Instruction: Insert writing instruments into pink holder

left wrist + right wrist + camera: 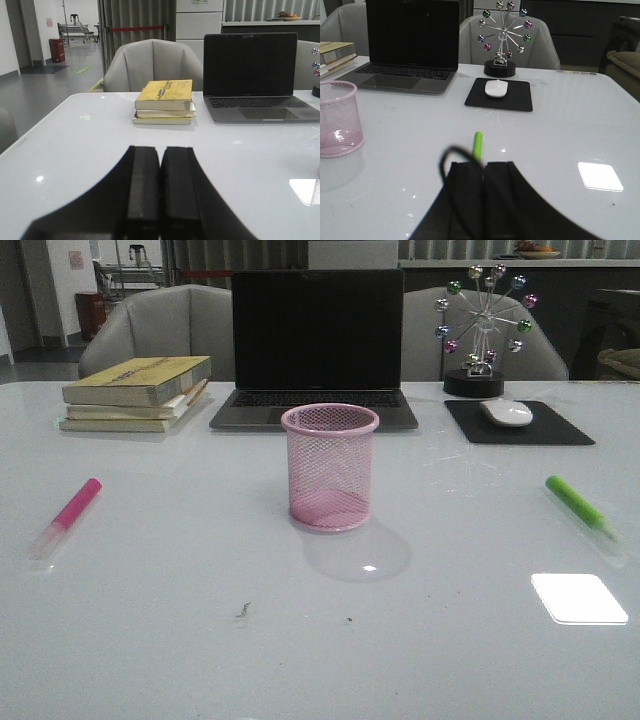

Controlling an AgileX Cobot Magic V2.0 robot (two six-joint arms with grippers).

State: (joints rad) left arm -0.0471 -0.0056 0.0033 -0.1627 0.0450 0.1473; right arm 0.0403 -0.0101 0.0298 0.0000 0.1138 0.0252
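The pink mesh holder [330, 467] stands upright and empty at the table's middle; it also shows as the holder [338, 118] in the right wrist view. A pink highlighter [67, 516] lies flat at the left. The lime green highlighter [582, 509] lies flat at the right. My right gripper [483, 165] is shut and empty, with the green highlighter [478, 145] on the table just beyond its tips, partly hidden behind them. My left gripper [160, 150] is shut and empty above bare table. Neither gripper shows in the front view.
A dark laptop [316, 350] sits behind the holder. A stack of books [137, 392] lies at the back left. A white mouse [506, 412] rests on a black pad [518, 423] at the back right, beside a ball-wheel ornament [484, 325]. Chairs stand behind the table.
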